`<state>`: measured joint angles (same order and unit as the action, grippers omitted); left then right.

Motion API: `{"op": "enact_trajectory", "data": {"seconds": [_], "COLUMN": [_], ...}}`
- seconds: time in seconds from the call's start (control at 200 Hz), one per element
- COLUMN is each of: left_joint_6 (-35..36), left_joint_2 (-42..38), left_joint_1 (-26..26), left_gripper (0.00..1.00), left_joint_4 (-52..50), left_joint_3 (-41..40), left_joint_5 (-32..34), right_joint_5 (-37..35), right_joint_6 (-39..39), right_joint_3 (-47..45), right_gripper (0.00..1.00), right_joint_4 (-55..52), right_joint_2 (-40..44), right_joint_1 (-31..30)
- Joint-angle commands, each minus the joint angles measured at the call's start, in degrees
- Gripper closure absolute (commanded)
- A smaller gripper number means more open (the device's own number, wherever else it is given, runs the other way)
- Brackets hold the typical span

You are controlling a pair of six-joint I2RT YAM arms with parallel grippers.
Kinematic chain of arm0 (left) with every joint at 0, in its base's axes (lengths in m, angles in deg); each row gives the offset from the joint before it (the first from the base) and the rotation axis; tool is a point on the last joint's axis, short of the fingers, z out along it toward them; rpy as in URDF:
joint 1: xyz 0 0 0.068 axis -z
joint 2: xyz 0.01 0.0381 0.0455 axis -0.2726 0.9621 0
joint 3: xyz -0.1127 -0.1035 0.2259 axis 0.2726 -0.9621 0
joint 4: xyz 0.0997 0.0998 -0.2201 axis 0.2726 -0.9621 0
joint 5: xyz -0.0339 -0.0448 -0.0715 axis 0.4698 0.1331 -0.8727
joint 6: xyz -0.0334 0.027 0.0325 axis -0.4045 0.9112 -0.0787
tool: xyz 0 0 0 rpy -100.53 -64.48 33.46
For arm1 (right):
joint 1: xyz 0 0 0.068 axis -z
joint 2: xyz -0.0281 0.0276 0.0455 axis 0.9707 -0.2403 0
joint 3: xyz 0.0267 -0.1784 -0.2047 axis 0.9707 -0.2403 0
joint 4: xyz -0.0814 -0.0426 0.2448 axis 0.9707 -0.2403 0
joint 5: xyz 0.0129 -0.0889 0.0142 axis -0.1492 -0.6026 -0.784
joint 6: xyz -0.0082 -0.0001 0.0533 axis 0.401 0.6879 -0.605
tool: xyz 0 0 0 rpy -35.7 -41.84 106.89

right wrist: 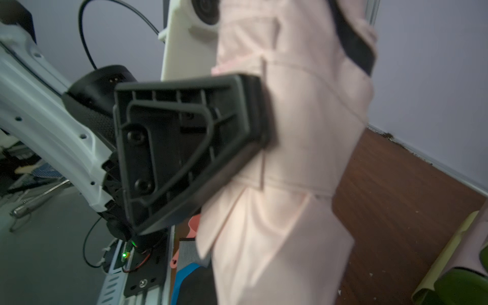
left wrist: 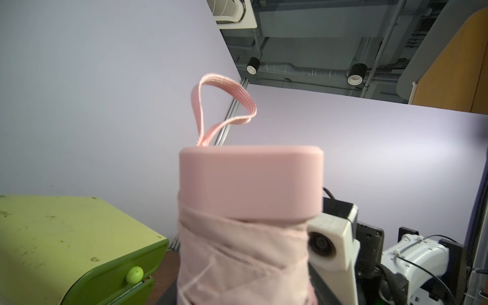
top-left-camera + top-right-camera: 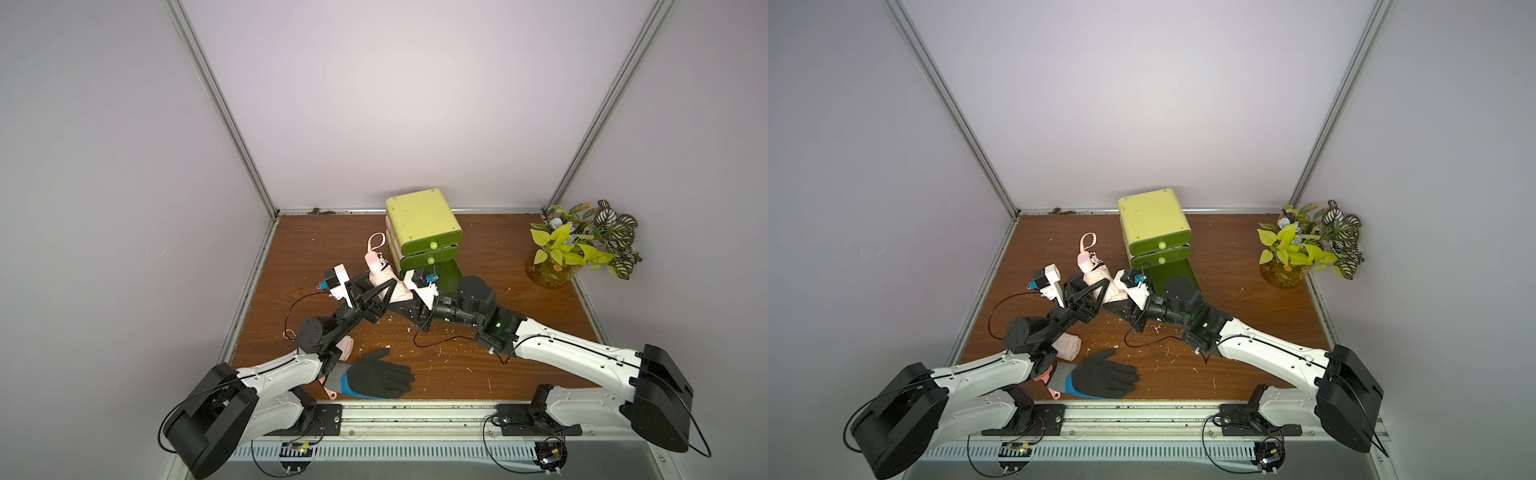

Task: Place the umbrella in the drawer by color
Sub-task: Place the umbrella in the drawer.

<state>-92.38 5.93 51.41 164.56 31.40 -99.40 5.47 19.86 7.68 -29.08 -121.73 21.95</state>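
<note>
— Arms, then: how do they stand?
— Both reach toward the middle of the counter (image 3: 519, 299) and meet just in front of the green drawer unit (image 3: 422, 222). The left hand (image 3: 380, 286) angles upward. The pink umbrella (image 3: 376, 266) stands out of it, handle end high, with the wrist strap (image 2: 224, 105) looped above.
— Is it gripping?
— Its fingers (image 1: 184, 137) sit on either side of the folded fabric, one pressed flat against it. But it is opening, letting go of the umbrella, just beside the unit.
— And the right hand (image 3: 402, 300)?
— It sits low, at the umbrella's lower end. I cannot tell whether it is spread or pressed together. Its own camera shows only blurred fabric.
— Anything else hidden?
— The left arm covers part of a pale pink roll (image 3: 1069, 347) beside the black glove (image 3: 380, 376). The unit's lower front is behind the right arm.
</note>
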Motion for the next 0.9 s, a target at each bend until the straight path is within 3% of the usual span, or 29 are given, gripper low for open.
{"op": "enact_trajectory", "data": {"seconds": [0.0,0.06,0.21,0.305,0.405,0.49,0.59,0.7,0.896], "left_joint_6": [1.0,1.2,2.6,2.6,2.3,2.8,5.5,7.6,8.4], "left_joint_2": [-3.2,-5.5,-17.0,-27.2,-32.9,-35.0,-37.9,-41.4,-47.2], "left_joint_1": [0.4,0.5,0.4,0.4,0.4,0.4,0.4,0.4,0.4], "left_gripper": [0.25,0.00,0.01,0.01,0.01,0.01,0.01,0.01,0.01], "left_joint_4": [-0.4,-4.5,-21.2,-45.7,-74.4,-89.3,-95.8,-99.9,-99.6], "left_joint_3": [0.1,-0.1,0.3,5.6,15.2,20.8,22.8,22.7,18.9], "left_joint_5": [2.5,5.6,15.9,25.1,38.1,46.3,45.9,45.4,46.0], "right_joint_5": [-5.1,-7.8,-21.7,-33.8,-46.6,-56.0,-68.3,-76.3,-72.9], "right_joint_6": [4.9,7.6,17.1,23.1,29.1,35.3,45.6,64.0,85.0], "right_joint_3": [1.5,2.6,9.1,14.2,18.0,19.2,17.0,10.1,2.2], "right_gripper": [1.00,1.00,1.00,1.00,1.00,1.00,1.00,1.00,1.00], "right_joint_4": [-5.3,-10.0,-27.7,-40.3,-50.6,-55.1,-54.4,-47.8,-30.9], "right_joint_2": [4.0,5.0,5.1,2.7,-0.1,-1.2,-1.6,-1.0,-1.1], "right_joint_1": [0.5,0.5,0.5,0.5,0.5,0.4,0.5,0.7,1.6]}}
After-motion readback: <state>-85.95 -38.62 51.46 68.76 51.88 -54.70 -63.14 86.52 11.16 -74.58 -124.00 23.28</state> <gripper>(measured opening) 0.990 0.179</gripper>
